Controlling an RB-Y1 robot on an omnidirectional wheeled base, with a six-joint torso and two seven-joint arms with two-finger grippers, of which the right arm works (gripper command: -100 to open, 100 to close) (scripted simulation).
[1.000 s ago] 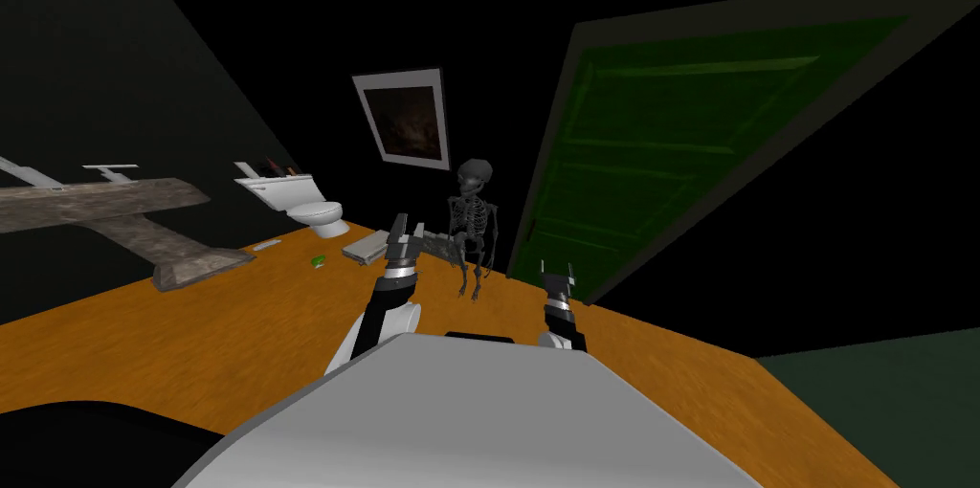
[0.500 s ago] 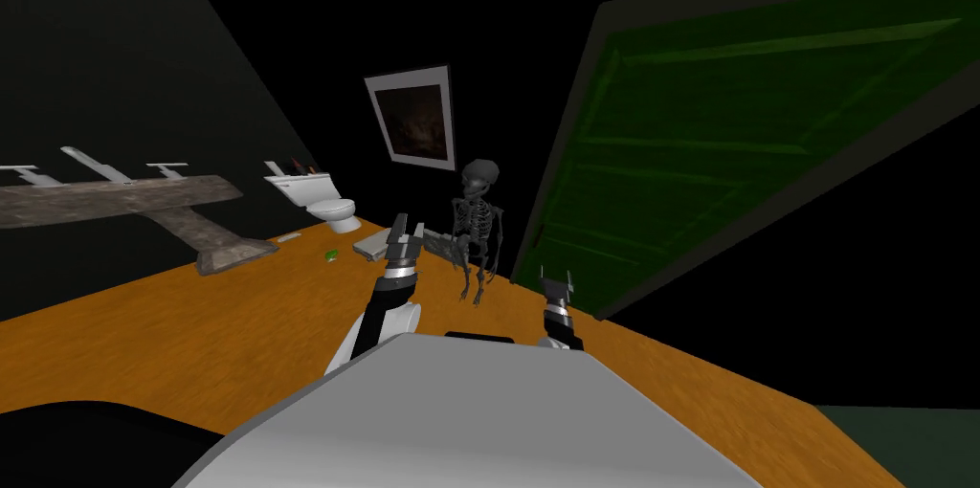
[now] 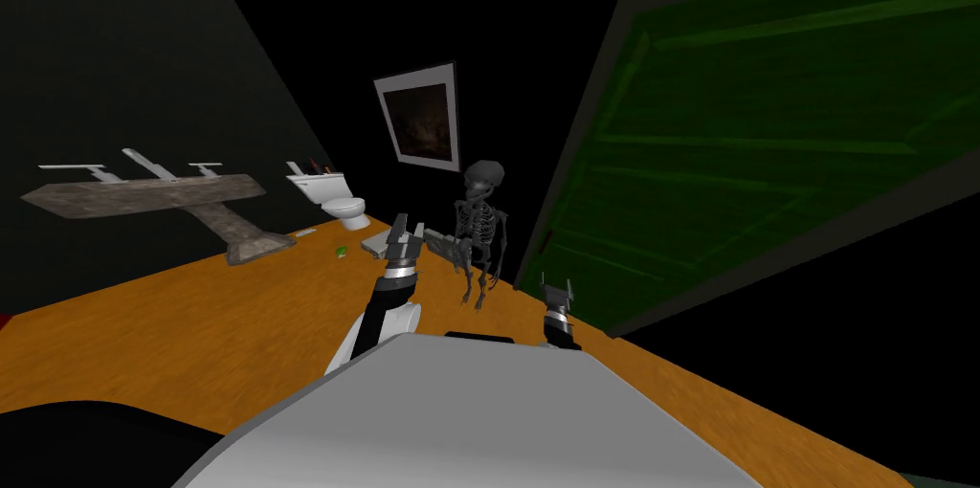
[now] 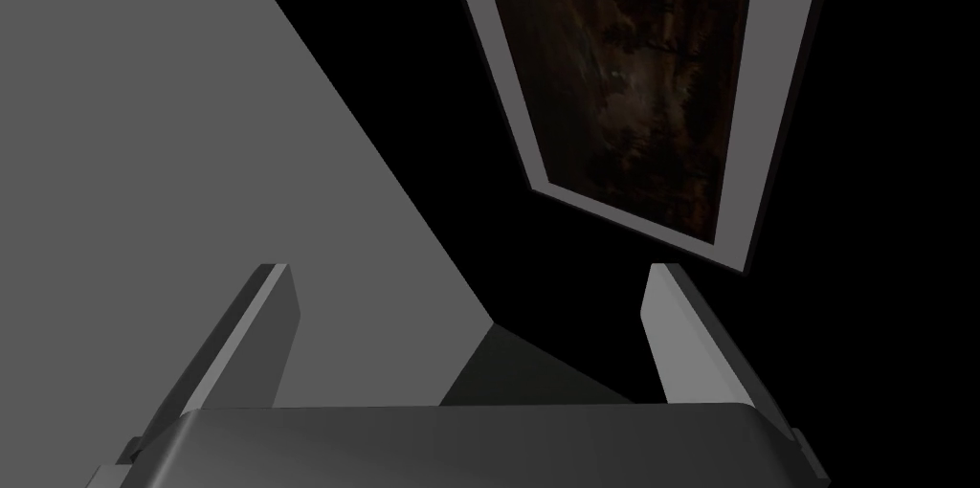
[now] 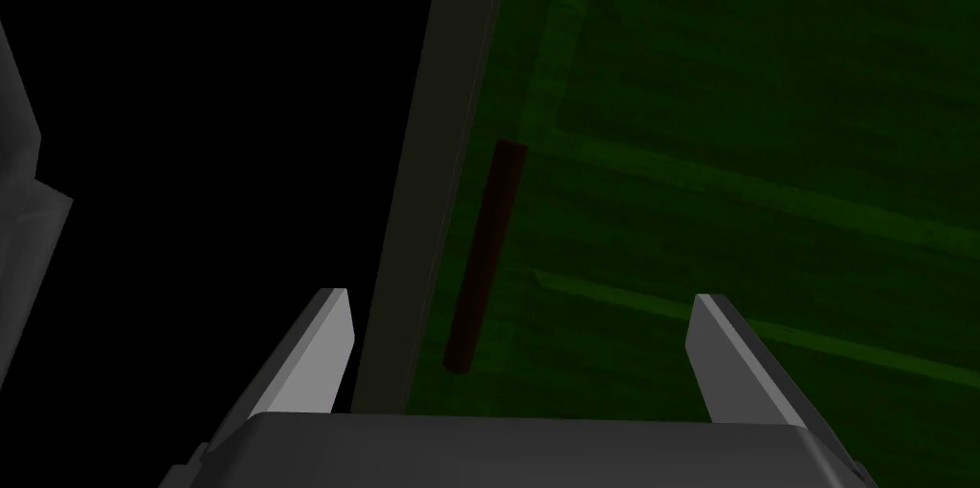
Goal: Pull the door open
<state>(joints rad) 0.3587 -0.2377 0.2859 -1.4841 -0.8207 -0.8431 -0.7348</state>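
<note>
Facing the green door (image 3: 727, 147) ahead on my right, the right gripper (image 5: 522, 296) stands wide open, the dark red bar handle (image 5: 486, 253) off-centre toward one finger (image 5: 316, 348); I judge it should centre on the bar before closing. The bar hugs the grey frame (image 5: 431, 176), leaving little room there, and the skeleton (image 3: 478, 224) and wide-open left gripper (image 3: 407, 227) stand near.

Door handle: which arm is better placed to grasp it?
Right. The right gripper faces the dark red handle on the green door, jaws open; the left gripper stands farther off, beside the skeleton.
</note>
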